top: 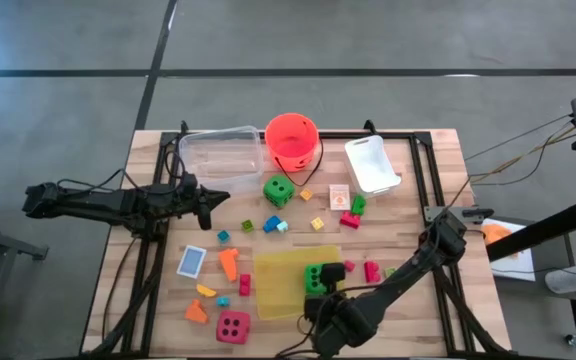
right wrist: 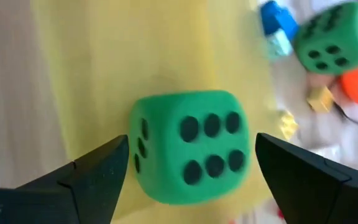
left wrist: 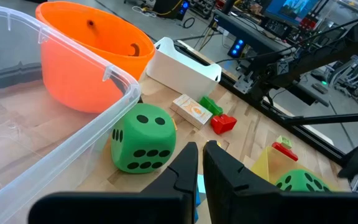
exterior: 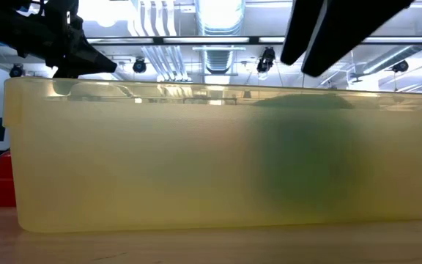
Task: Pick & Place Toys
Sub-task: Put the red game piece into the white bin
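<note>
Right gripper [right wrist: 188, 168] open over green die [right wrist: 188, 144] on yellow tray [top: 273, 275]; no readable writing anywhere.

Right arm reaches in from the middle of the table's right side, its fingers spread wide on either side of the die, gripping nothing; the die sits on the tray, six dots up. Left gripper [top: 211, 197] is shut and empty, stretched level beside the clear bin [top: 218, 152]. Second green die [top: 278, 190] lies near the orange bucket [top: 291, 138]. White bin [top: 372, 163] at back right. Pink die [top: 232, 326] at front, blue card [top: 191, 261] and small bricks [top: 274, 225] scattered between.
</note>
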